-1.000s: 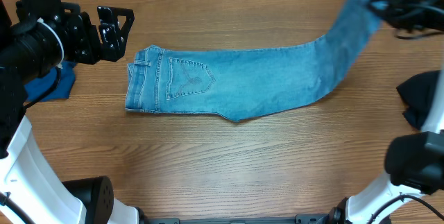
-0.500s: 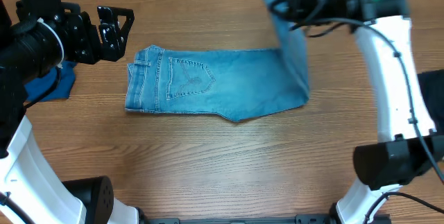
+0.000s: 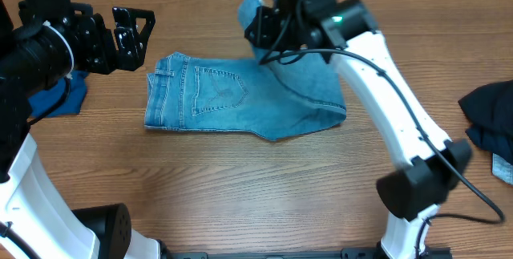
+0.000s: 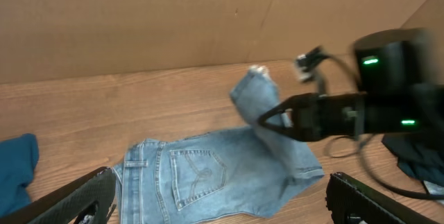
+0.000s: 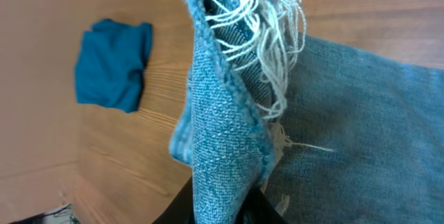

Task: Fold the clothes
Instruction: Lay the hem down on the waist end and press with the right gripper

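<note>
Swung leftward, right claw (image 3: 259, 28) pinching jeans (image 3: 210, 92) hem

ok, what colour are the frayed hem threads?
Frayed threads are white, on pale-blue jeans; clearest in right wrist view.

1. The pale-blue jeans (image 3: 216, 95) are laid on the table (image 3: 240, 187), waistband to the left.
2. One leg end is held lifted by the right gripper (image 3: 258, 22).
3. The left gripper (image 3: 143, 28) is seen with fingers apart, near the waistband, nothing held.
4. A royal-blue garment (image 3: 60, 99) is seen far left, a dark navy garment (image 3: 487, 113) far right.
</note>
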Robot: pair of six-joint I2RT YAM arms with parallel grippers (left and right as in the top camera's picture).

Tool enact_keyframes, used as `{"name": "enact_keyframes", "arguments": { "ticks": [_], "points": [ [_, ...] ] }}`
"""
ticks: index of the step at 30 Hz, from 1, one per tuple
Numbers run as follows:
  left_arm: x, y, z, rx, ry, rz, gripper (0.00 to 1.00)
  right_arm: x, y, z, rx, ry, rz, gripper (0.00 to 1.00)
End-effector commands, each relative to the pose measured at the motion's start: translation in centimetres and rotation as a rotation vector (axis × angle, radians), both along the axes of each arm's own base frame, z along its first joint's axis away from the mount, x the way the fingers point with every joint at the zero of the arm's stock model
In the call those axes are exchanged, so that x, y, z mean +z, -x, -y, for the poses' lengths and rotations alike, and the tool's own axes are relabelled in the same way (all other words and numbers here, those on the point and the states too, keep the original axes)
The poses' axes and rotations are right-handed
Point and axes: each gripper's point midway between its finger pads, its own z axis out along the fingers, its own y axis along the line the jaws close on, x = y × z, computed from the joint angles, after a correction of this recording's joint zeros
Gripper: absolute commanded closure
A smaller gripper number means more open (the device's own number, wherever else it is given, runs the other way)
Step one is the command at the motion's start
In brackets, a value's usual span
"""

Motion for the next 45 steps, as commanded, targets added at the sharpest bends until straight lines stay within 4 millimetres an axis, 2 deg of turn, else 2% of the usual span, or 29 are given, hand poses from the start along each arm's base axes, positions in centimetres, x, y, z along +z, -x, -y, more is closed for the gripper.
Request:
{"name": "enact_keyframes", "arguments": {
  "ticks": [1, 6, 11, 26, 28, 29, 31, 33, 35, 39, 45],
  "points": [
    [-0.2, -0.1, 0.3, -0.022, 0.001, -0.004, 0.00, -4.1, -0.2, -2.2, 0.004, 0.035, -0.062, 0.84],
    [-0.2, -0.1, 0.3, -0.022, 0.001, -0.004, 0.00, -7.1, 0.5, -5.7, 0.064, 0.046, -0.078, 0.83],
    [-0.2, -0.1, 0.3, -0.022, 0.001, -0.004, 0.00, -8.9, 1.4, -8.5, 0.093, 0.038, -0.090, 0.82],
    [-0.2, -0.1, 0.3, -0.022, 0.001, -0.004, 0.00, -12.9, 3.1, -13.5, 0.128, 0.025, -0.116, 0.77],
    [-0.2, -0.1, 0.3, -0.022, 0.001, -0.004, 0.00, -13.2, 3.3, -14.3, 0.141, 0.019, -0.106, 0.67],
    [-0.2, -0.1, 0.3, -0.022, 0.001, -0.004, 0.00, -12.9, 3.6, -15.2, 0.156, 0.004, -0.087, 0.51],
    [-0.2, -0.1, 0.3, -0.022, 0.001, -0.004, 0.00, -12.2, 3.8, -16.3, 0.174, -0.023, -0.055, 0.37],
    [-0.2, -0.1, 0.3, -0.022, 0.001, -0.004, 0.00, -11.1, 4.2, -18.0, 0.211, -0.077, -0.018, 0.30],
    [-0.2, -0.1, 0.3, -0.022, 0.001, -0.004, 0.00, -10.0, 4.6, -19.4, 0.254, -0.133, 0.010, 0.30],
    [-0.2, -0.1, 0.3, -0.022, 0.001, -0.004, 0.00, -9.8, 4.3, -19.1, 0.251, -0.138, 0.007, 0.29],
    [-0.2, -0.1, 0.3, -0.022, 0.001, -0.004, 0.00, -12.5, 0.7, -12.5, 0.140, -0.023, -0.077, 0.30]
  ]
}}
